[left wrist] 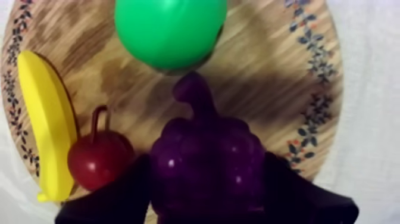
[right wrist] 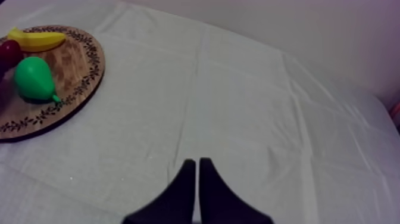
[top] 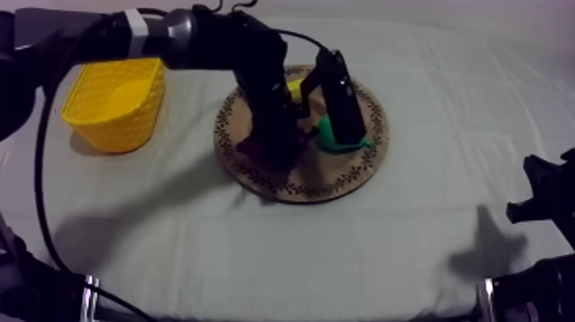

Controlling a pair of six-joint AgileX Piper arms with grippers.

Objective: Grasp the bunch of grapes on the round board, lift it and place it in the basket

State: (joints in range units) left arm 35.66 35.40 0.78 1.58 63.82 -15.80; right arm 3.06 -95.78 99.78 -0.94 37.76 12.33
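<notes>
The purple bunch of grapes lies on the round wooden board, stem toward the green pear. My left gripper is down over the board with a black finger pressed against each side of the bunch, shut on it. A small red fruit and a banana lie beside the grapes. From above, the left arm reaches over the board, its gripper low near the pear. The yellow basket stands left of the board. My right gripper is shut, low over bare cloth.
The right arm rests at the table's right edge, far from the board. Open cloth lies between the board and the basket and across the front of the table. In the right wrist view the board carries the pear and banana.
</notes>
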